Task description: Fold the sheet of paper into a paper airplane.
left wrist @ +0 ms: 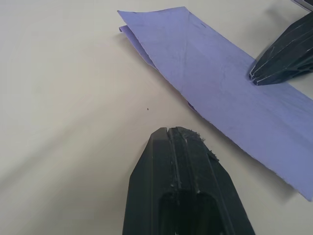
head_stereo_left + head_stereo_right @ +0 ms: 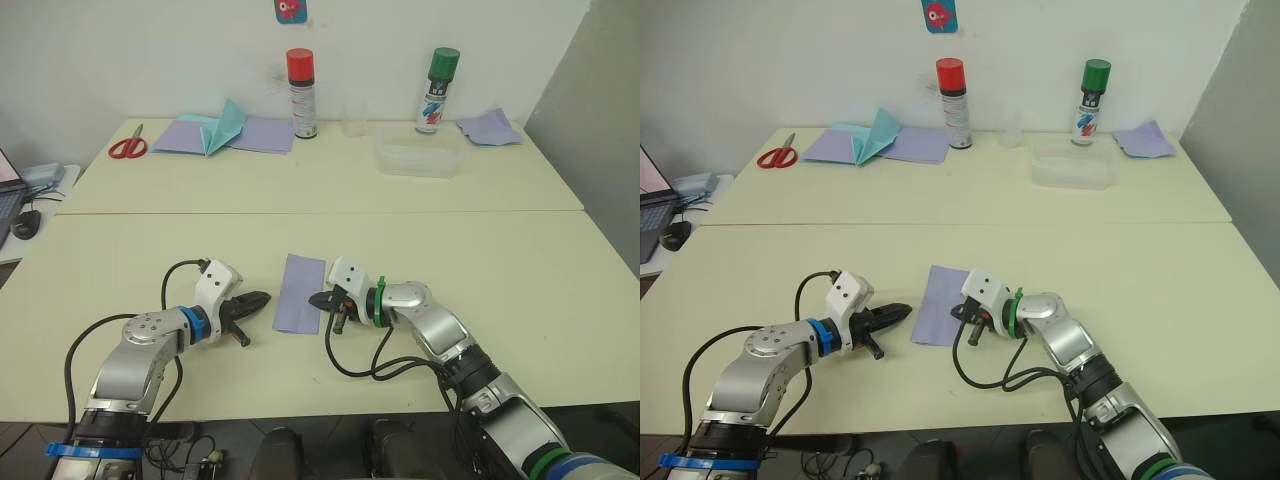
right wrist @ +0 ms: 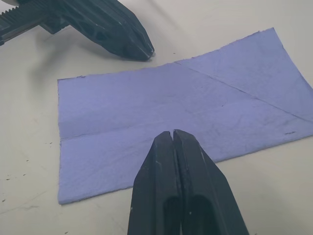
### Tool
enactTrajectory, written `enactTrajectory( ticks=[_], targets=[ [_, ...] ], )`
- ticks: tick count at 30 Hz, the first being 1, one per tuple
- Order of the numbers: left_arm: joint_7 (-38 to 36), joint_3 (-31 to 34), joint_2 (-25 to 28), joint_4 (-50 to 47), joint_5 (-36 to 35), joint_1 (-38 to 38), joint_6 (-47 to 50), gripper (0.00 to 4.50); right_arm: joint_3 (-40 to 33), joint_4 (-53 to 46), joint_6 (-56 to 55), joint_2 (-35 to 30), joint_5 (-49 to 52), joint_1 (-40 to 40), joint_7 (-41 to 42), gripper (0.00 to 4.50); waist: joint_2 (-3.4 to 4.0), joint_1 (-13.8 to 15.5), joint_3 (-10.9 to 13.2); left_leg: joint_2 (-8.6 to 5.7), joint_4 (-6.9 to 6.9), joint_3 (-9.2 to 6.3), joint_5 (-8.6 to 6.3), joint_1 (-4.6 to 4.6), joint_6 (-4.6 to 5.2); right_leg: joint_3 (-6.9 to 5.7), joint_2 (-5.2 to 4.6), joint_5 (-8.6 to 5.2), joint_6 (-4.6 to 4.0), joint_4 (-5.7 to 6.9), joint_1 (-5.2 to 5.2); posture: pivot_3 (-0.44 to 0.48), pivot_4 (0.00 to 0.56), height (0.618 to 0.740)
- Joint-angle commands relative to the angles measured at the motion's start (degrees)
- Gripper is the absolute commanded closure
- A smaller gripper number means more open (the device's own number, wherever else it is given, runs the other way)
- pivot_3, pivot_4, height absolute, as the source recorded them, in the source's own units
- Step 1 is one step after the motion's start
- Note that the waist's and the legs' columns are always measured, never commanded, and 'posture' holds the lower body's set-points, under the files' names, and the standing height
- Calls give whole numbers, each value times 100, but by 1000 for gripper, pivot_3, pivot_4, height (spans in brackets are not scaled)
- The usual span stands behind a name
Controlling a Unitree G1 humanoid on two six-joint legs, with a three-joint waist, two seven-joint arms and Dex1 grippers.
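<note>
Midway at best, my two grippers bracket the sheet of paper point(image 2: 301, 293) on the near table point(image 2: 520, 290). The lavender sheet lies folded in half into a long strip, its two layers showing at one end in the left wrist view, with faint diagonal crease lines across its face. My right gripper point(image 2: 321, 299) is clenched, fingers pressed together and holding nothing, its tip resting on or just above the strip's right edge. My left gripper point(image 2: 260, 298) is likewise closed and empty, pointing at the strip from just beside its left edge, not touching it.

By my reading, only the first lengthwise fold is made. The nose corners are not yet turned in, the wings are not formed, and nothing here looks like a dart; most of the folding is left.

On the far table point(image 2: 330, 180) stand a red-capped spray can point(image 2: 301, 93) and a green-capped spray can point(image 2: 437, 90), with scissors point(image 2: 128, 146), a clear plastic box point(image 2: 420, 155), a teal paper piece point(image 2: 226, 126) on more lavender sheets point(image 2: 258, 133), and a rumpled lavender scrap point(image 2: 488, 127).
</note>
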Motion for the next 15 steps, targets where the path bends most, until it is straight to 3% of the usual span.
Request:
enactTrajectory(
  ticks=[1,15],
  targets=[
    [-46,-126,-17,-219,-19,-96,12,4500,28,199,45,-52,-128,-11,-38,4469,-6,0,13,-1,0,0,0,0,0,-1,0,0,0,0,0,0,150,740],
    [-291,-280,-54,-102,-64,-301,30,4500,7,292,2,-21,-130,-46,-84,4469,-9,1,21,-2,0,3,0,-2,0,-2,0,2,3,0,0,0,150,740]
  ],
)
